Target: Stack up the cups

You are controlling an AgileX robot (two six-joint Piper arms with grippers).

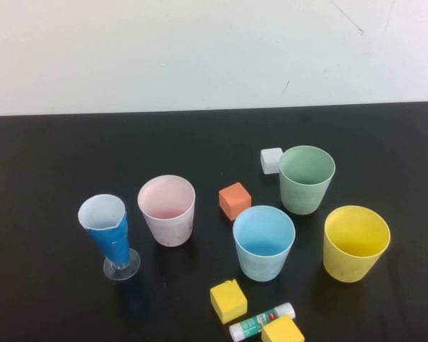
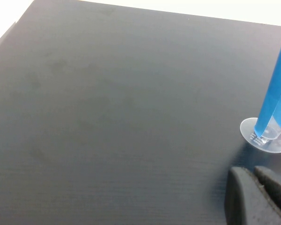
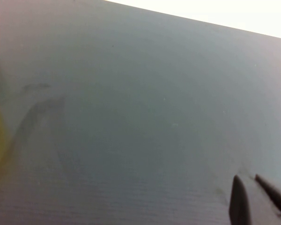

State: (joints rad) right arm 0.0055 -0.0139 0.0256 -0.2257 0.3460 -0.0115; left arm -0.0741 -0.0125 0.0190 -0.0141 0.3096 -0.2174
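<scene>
High view shows that no stacking is done yet — all four cups stand upright and apart on the black table [image 1: 50, 164], each with its mouth up. The pink cup [image 1: 167, 210] is to the left of the middle, the light blue cup [image 1: 264, 242] is near the middle, the sage green cup [image 1: 307, 179] stands farther back to the right, and the yellow cup [image 1: 356, 243] is the most to the right. All four look empty inside, so every nesting step is left to do.

The narrow blue-and-white conical cup [image 1: 109, 235] on its clear foot stands left of the pink one; I judge it is not part of the stack. Small things lie between the cups: an orange cube [image 1: 235, 200], a white cube [image 1: 271, 160], two yellow cubes [image 1: 228, 301] and a glue stick [image 1: 262, 321] at the near edge.

Neither arm appears in the high view. The left gripper [image 2: 255, 194] hovers low near the conical cup's foot, fingers together and holding nothing. The right gripper [image 3: 253, 199] is over bare table just beside the yellow cup — also closed and empty.
</scene>
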